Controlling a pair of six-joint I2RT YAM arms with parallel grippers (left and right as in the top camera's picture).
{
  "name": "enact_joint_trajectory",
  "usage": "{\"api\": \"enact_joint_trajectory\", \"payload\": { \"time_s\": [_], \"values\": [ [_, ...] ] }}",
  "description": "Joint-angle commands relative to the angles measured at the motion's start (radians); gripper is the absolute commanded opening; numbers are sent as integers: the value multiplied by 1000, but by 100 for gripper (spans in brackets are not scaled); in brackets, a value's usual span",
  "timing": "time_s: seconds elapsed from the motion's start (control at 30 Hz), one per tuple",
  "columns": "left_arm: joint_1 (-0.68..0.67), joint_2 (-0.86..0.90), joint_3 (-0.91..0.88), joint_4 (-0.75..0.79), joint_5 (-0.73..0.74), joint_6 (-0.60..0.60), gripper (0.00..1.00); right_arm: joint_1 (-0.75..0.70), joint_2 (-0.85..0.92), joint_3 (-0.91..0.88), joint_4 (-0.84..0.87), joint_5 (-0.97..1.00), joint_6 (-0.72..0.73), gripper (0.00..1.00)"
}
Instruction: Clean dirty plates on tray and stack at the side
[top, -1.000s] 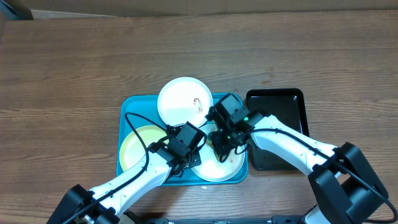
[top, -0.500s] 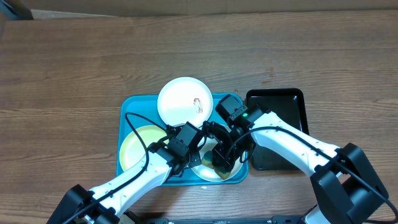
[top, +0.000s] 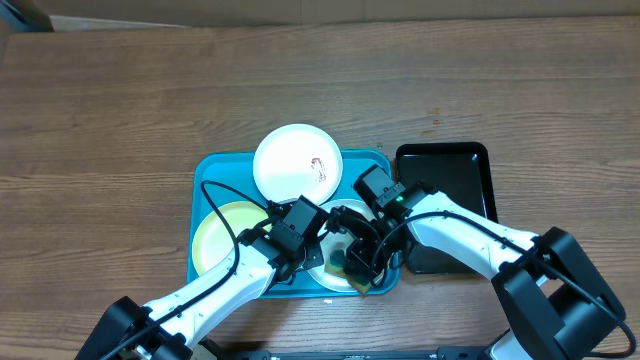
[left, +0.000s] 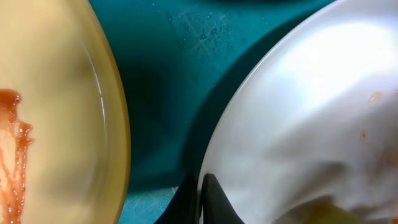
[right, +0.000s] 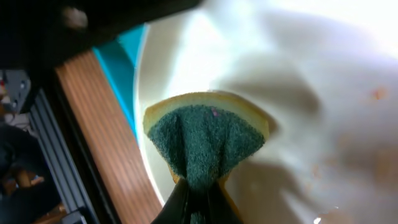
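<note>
Three plates lie on the turquoise tray (top: 212, 172). A white plate (top: 297, 163) with a small brown smear sits at the back. The pale yellow plate (top: 225, 232) at the left carries a red-brown smear (left: 15, 149). On the front right white plate (left: 311, 112), my left gripper (left: 200, 200) is shut on the left rim. My right gripper (right: 198, 202) is shut on a green and yellow sponge (right: 205, 140), which presses on that plate (right: 323, 93) near its front edge. Both arms hide most of this plate from overhead.
A glossy black tray (top: 445, 200) sits right of the turquoise one, under the right arm. Bare turquoise tray floor (left: 174, 74) shows between the yellow and white plates. Wooden table (right: 106, 137) borders the tray's front rim.
My right gripper has dragged the sponge across the front right plate toward the tray's front edge. The left gripper has kept its hold on the rim.
</note>
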Motion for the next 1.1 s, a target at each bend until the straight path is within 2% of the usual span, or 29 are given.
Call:
{"api": "enact_joint_trajectory", "payload": {
  "time_s": [0.0,0.3,0.63,0.8,1.03,1.07],
  "values": [
    [-6,21,-16,-5,-2,-1,4,-62,-18,-53,39,-23,-15,4],
    [-6,21,-16,-4,-2,-2,4,-203,-18,-96,133,-42,-10,4],
    [-6,21,-16,-4,-2,-2,4,-224,-18,-7,187,-88,-6,4],
    [-6,21,-16,-4,-2,-1,4,-224,-18,138,101,-280,-6,4],
    [-6,21,-16,-4,-2,6,4,-240,-18,278,-120,-246,-2,4],
    [-6,21,-16,-4,-2,10,4,-264,-18,290,-155,-214,43,4]
  ]
}}
